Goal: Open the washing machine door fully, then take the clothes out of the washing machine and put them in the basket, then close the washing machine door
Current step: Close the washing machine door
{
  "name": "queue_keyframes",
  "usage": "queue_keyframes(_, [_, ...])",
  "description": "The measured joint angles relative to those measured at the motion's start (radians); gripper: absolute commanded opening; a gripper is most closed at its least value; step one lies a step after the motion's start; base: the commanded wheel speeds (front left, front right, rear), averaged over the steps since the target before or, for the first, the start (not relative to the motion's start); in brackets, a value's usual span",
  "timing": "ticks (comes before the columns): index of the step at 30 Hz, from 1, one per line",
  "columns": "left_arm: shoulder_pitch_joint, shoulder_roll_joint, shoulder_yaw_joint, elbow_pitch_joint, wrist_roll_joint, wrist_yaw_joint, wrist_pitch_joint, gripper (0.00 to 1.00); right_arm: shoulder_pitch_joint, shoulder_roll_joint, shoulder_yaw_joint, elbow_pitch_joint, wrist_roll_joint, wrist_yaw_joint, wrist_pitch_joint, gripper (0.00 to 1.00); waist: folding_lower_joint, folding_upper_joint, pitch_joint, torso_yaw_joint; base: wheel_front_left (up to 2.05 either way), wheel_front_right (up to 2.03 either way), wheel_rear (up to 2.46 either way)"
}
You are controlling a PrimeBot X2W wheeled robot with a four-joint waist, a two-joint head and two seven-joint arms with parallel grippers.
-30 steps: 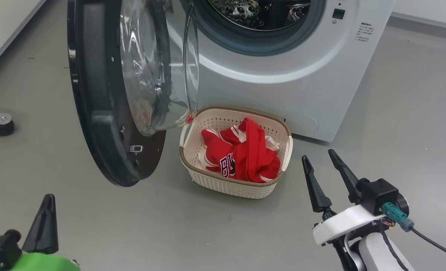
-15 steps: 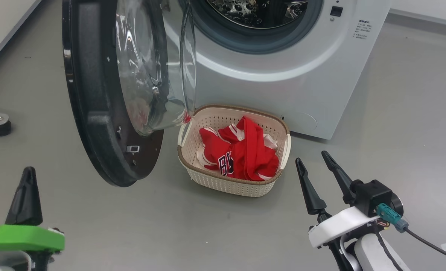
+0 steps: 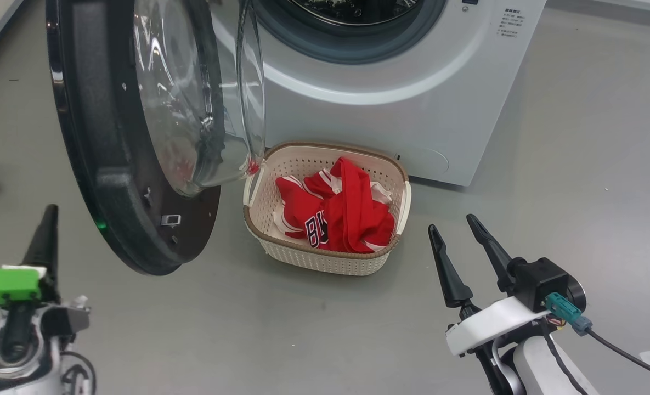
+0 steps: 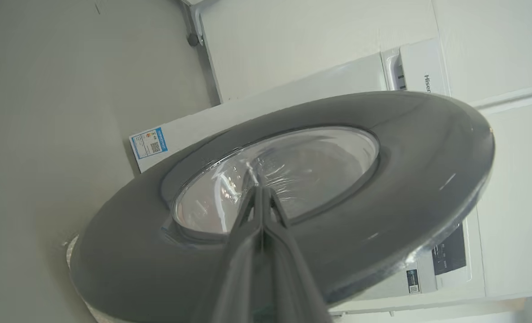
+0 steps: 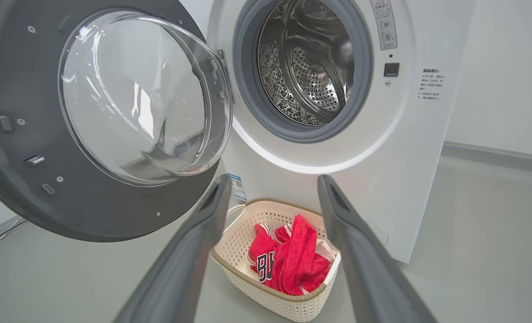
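- One small cream plastic basket (image 3: 327,147), rounded-rectangular with perforated walls and a brown woven-look rim, stands on the grey floor (image 3: 303,329) just in front of the washing machine (image 3: 401,93).
- The clothes (image 3: 341,214), soft bright red fabric with white trim, lie bunched inside the basket. Dark lettering shows on one fold, too crumpled to read.
- The washing machine door (image 3: 94,164) stands swung open to the basket's left, a wide glossy black rim around a bulging clear glass bowl.
- The white machine's round mouth is ringed in grey rubber, with a perforated steel drum (image 5: 310,67) behind it.
- The left wrist view shows the letters "Hisen" near the machine's top, and a blue-edged label (image 4: 149,142) with a square code. The print beside the mouth is too small to read.
- The left end effector (image 4: 260,190) is clenched on nothing and points at the door's outer glass. Whether it touches cannot be told.
- The right end effector (image 3: 451,222) is released and empty, near the basket's right side but apart from it. The right wrist view frames the clothes between its fingers.
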Motion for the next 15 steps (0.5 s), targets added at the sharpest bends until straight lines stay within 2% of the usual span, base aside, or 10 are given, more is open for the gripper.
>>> queue_keyframes(5, [-0.067, 0.073, 0.093, 0.015, -0.185, 0.124, 0.088, 0.00, -0.012, 0.000, -0.007, 0.000, 0.002, 0.000, 0.000, 1.00, 0.0000, 0.0000, 0.012, -0.019, 0.00, 0.00, 0.00])
queue_keyframes(8, [-0.080, 0.074, 0.121, 0.032, -0.234, 0.192, 0.126, 0.00, -0.013, 0.000, -0.014, 0.000, 0.001, 0.000, 0.000, 1.00, 0.0000, 0.0000, 0.017, -0.029, 0.00, 0.00, 0.00])
queue_keyframes(15, [-0.127, 0.073, 0.152, 0.081, -0.315, 0.198, 0.200, 0.00, -0.013, 0.000, -0.030, -0.001, 0.001, 0.000, 0.000, 1.00, 0.0000, 0.0000, 0.023, -0.036, 0.00, 0.00, 0.00])
